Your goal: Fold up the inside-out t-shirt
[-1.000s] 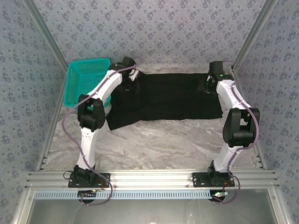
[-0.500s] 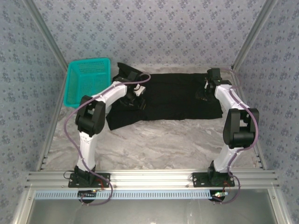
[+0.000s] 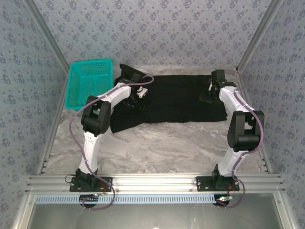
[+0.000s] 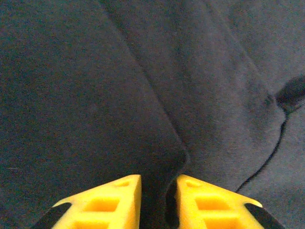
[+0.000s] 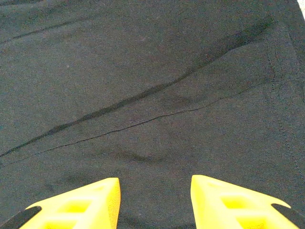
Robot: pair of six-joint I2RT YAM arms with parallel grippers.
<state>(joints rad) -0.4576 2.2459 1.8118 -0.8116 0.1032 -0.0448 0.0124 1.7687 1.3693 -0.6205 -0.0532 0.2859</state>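
Left wrist view: left gripper (image 4: 158,191) pinches a t-shirt (image 4: 95,95) crease nearest the basket (image 3: 88,83), right gripper (image 5: 155,200) gapes farther from it, likely needing its own pinch before folding

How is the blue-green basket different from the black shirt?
The basket is teal, stiff mesh with raised walls; the t-shirt is black, soft and lies flat. The basket sits in the far left corner; the t-shirt spreads across the far middle. Both rest on the table.
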